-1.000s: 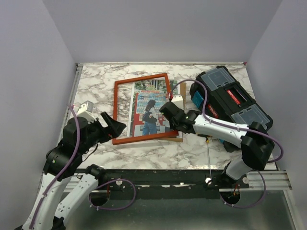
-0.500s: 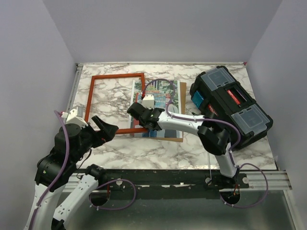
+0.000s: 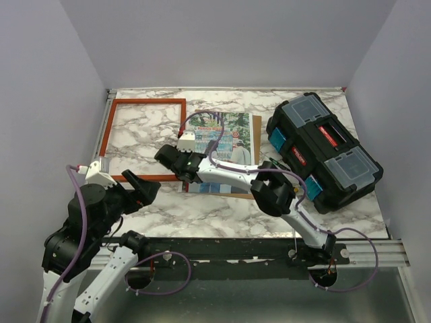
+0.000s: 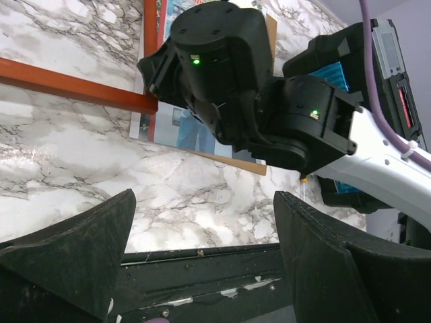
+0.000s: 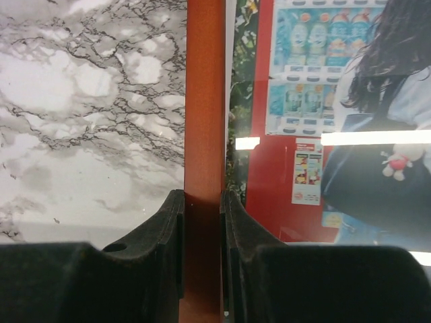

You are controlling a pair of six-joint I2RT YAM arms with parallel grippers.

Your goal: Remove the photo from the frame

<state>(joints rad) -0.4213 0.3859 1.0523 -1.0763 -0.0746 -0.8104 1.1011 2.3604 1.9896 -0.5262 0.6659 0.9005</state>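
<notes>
The orange-red frame (image 3: 143, 101) lies empty at the table's far left, marble showing through it. My right gripper (image 3: 170, 159) is shut on its right bar (image 5: 204, 134), near the near right corner. The photo (image 3: 229, 138), a woman at vending machines, lies on its brown backing board (image 3: 256, 145) at mid-table, outside the frame; in the right wrist view it (image 5: 337, 101) sits just right of the bar. My left gripper (image 3: 145, 189) is open and empty, near the table's front edge below the frame. In the left wrist view the frame (image 4: 67, 84) and photo (image 4: 188, 131) show behind the right wrist.
A black toolbox (image 3: 323, 151) with clear lid compartments and blue latches stands at the right. The right arm (image 3: 236, 175) stretches across the photo's near edge. A black rail (image 3: 236, 249) runs along the table's front.
My right gripper has dragged the frame leftward and away, off the photo and backing board, which stayed in place. The left arm has drawn back a little toward the front edge.
</notes>
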